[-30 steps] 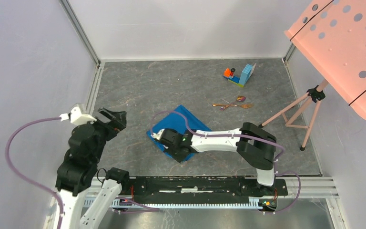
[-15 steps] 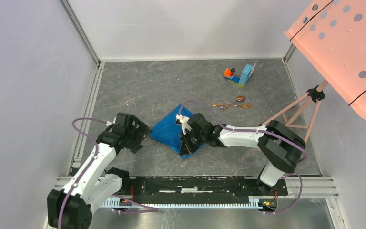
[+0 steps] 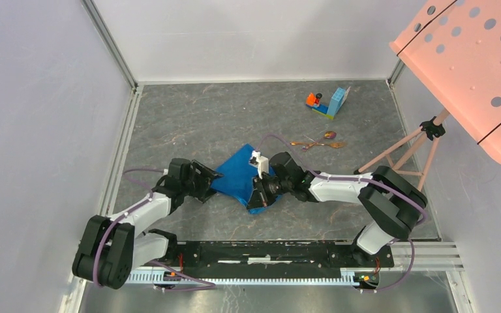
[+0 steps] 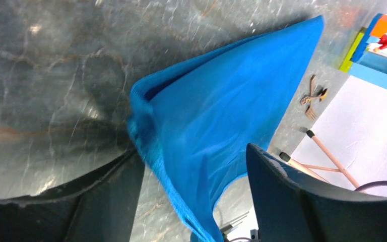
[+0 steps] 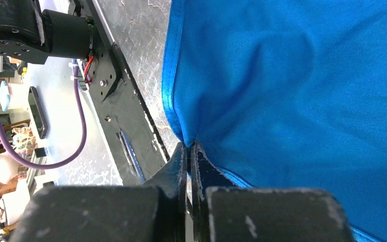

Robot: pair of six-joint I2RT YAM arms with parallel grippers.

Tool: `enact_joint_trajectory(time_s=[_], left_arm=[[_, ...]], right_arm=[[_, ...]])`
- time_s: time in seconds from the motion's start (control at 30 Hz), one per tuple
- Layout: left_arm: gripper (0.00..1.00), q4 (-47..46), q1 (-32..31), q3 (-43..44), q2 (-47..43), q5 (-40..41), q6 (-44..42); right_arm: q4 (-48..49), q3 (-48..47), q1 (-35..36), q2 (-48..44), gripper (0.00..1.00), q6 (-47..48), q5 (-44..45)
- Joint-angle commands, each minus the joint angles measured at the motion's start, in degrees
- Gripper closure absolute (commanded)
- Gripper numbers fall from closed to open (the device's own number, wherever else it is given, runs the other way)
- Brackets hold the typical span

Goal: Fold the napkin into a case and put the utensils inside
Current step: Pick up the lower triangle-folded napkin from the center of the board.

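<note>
The napkin (image 3: 238,177) sits mid-table in a rough triangle, long axis near-to-far with 1 corner pointing away from the arms — thin, floppy, slick stuff, so grab hems or corners: right gripper (image 5: 188,151) is pinched on the near hem, left gripper (image 3: 205,184) has its fingers apart with the left corner between them.

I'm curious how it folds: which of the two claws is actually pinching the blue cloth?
The right gripper: its fingers are shut on the edge of the napkin. The left gripper is open, with its fingers apart on either side of the cloth.
</note>
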State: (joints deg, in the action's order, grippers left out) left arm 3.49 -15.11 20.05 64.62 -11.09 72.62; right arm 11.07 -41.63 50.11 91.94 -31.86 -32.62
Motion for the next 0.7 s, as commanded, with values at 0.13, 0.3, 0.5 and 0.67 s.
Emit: enact_joint_trajectory(time_s=[0.13, 0.3, 0.5, 0.67], left_arm=[[0.33, -18.7, 0.2, -3.9, 5.2, 1.2, 1.2], [0.43, -15.0, 0.2, -3.0, 3.3, 3.7, -1.9], [0.63, -2.4, 0.4, -0.3, -4.4, 8.6, -7.3], [0.79, 6.2, 0.6, 2.9, -6.8, 9.8, -10.9]], right_arm=[[3.9, 1.1, -1.0, -3.3, 1.00, -0.3, -2.6], [4.5, 1.5, -1.2, -2.8, 1.00, -0.2, -3.5], [7.4, 3.4, -1.0, -1.8, 1.00, -0.7, -5.2], [10.9, 4.9, 1.3, -0.9, 1.00, -1.7, -6.9]])
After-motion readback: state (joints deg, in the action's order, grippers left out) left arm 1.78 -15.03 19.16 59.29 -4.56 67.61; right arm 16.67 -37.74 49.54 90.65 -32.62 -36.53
